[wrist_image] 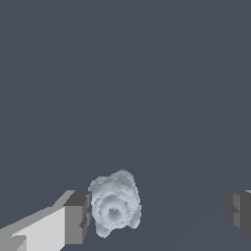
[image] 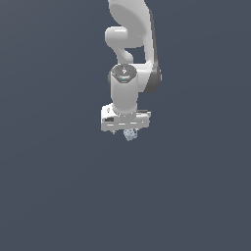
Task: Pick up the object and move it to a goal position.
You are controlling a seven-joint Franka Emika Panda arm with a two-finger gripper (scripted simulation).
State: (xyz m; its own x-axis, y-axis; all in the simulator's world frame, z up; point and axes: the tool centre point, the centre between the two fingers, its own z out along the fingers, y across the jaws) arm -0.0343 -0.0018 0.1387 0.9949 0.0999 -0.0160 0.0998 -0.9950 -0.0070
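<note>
You're looking down through the wrist view now, and closest to you is the small pale blue-white lumpy chunk (wrist_image: 115,203), rough and mottled, with a dark dimple in its middle. It sits between the two dark grey finger pads (wrist_image: 78,217) of the white Franka gripper (wrist_image: 159,211). The chunk is right up against one pad, touching or just beside it, while the other pad is well apart from the chunk. So your fingers are spread wide, nothing clamped yet. The chunk is off-centre in the gap, and a close from here would likely shove it sideways before both pads bite.

Pull back to the exterior view: the chunk (image: 130,134) peeks out just beneath the gripper (image: 125,128), under its white body, with the white jointed arm (image: 128,63) rising behind the chunk. I can't tell from either view whether the chunk rests on the floor or is already lifted.

My read on progress: the approach looks done, the grasp isn't, and the lift and carry to the goal are all ahead of you. No goal marker shows in either view.

Beyond the chunk there's only the flat dark slate-blue ground (wrist_image: 147,73). Nothing stands in your way that I can see.
</note>
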